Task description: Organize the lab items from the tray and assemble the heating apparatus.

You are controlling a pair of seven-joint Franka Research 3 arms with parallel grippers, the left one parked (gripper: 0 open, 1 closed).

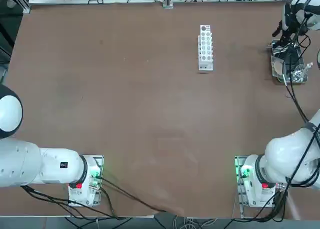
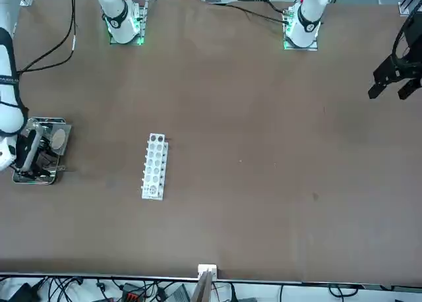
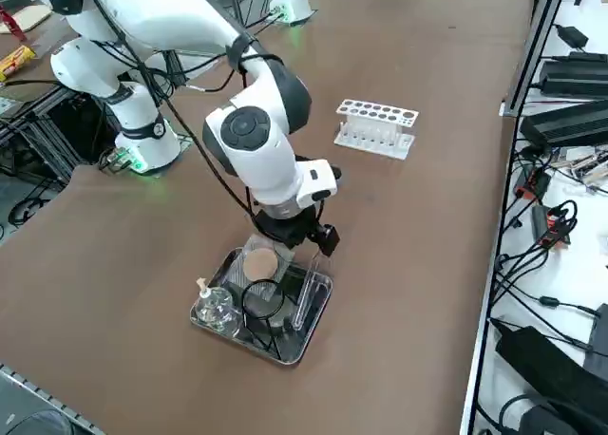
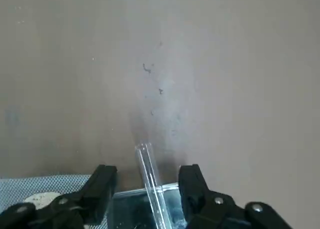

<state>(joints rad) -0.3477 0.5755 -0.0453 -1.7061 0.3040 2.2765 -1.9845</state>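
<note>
Over at the far right edge of the table I've got the right gripper [image 4: 147, 186] down at the tray [image 3: 313, 316], fingers spread either side of a glass tube [image 4: 150, 181] propped on its rim, probably not touching yet. Burner [image 3: 215, 307] and mesh [image 3: 260, 262] sit inside, rack [image 3: 376, 127] well apart.

Overhead and front views face oppositely; both share the white rack [image 1: 205, 47].
</note>
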